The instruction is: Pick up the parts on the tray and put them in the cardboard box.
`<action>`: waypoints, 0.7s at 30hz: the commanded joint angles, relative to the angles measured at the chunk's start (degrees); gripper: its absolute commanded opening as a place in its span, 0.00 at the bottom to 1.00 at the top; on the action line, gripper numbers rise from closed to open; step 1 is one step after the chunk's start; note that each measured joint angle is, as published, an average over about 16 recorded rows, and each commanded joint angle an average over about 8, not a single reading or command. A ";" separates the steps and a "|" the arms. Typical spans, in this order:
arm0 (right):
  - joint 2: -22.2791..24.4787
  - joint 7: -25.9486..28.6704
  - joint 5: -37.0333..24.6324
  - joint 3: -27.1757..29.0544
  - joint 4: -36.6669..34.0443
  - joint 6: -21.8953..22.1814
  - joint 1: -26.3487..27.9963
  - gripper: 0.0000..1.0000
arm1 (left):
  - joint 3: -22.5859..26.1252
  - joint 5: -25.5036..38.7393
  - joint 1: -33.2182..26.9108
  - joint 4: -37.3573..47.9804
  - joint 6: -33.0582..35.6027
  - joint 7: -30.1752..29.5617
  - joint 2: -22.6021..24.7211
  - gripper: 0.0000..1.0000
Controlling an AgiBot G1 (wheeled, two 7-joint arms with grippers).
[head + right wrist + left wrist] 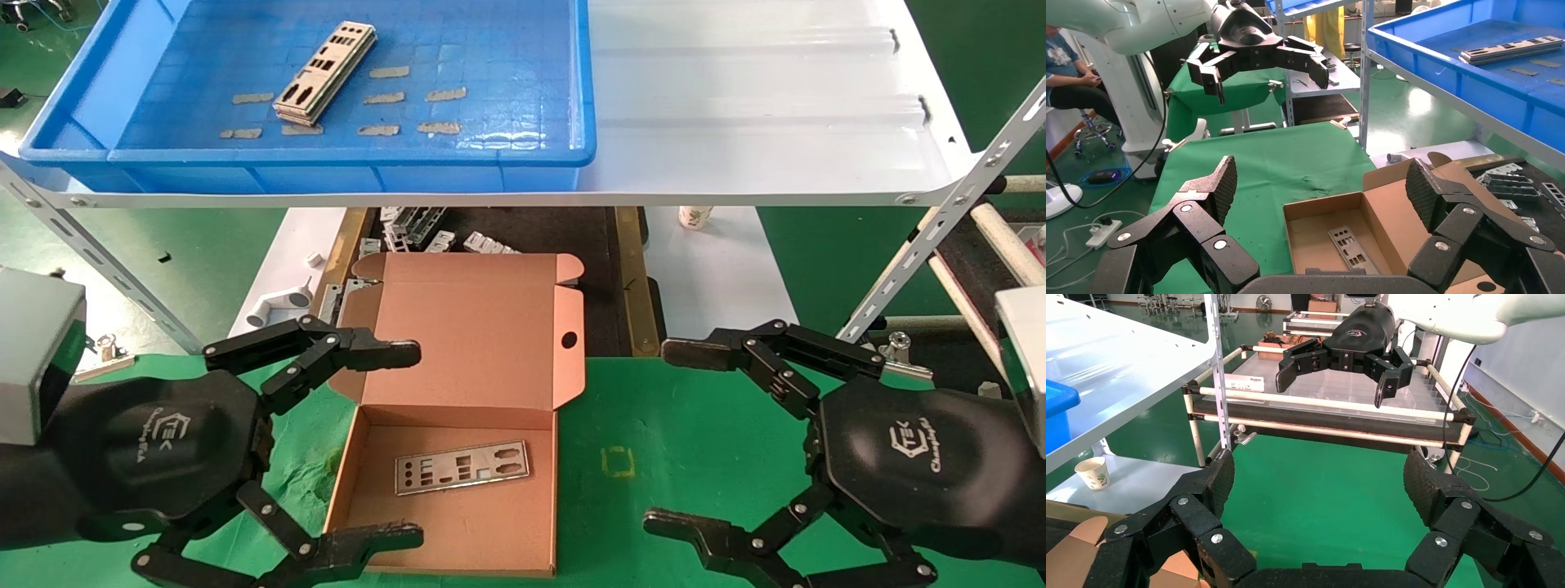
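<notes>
Parts [325,72]: stacked in the tray [490,155], long axis diagonal, beyond the cardboard box [458,425]; one plate [462,467] lay inside it. We judged our left gripper [343,445] nearer the stack; right gripper [695,437] flanked the box. Both gaped, empty.

"TEK" logo on L gripper [413,445] + R gripper [666,437] housings (script beneath unreadable).
</notes>
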 commanded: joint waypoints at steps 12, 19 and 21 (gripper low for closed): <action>0.00 0.00 0.00 0.00 0.00 0.00 0.00 1.00 | 0.00 0.00 0.00 0.00 0.00 0.00 0.00 1.00; 0.00 0.00 0.00 0.00 0.00 0.00 0.00 1.00 | 0.00 0.00 0.00 0.00 0.00 0.00 0.00 1.00; 0.00 0.00 0.00 0.00 0.00 0.00 0.00 1.00 | 0.00 0.00 0.00 0.00 0.00 0.00 0.00 1.00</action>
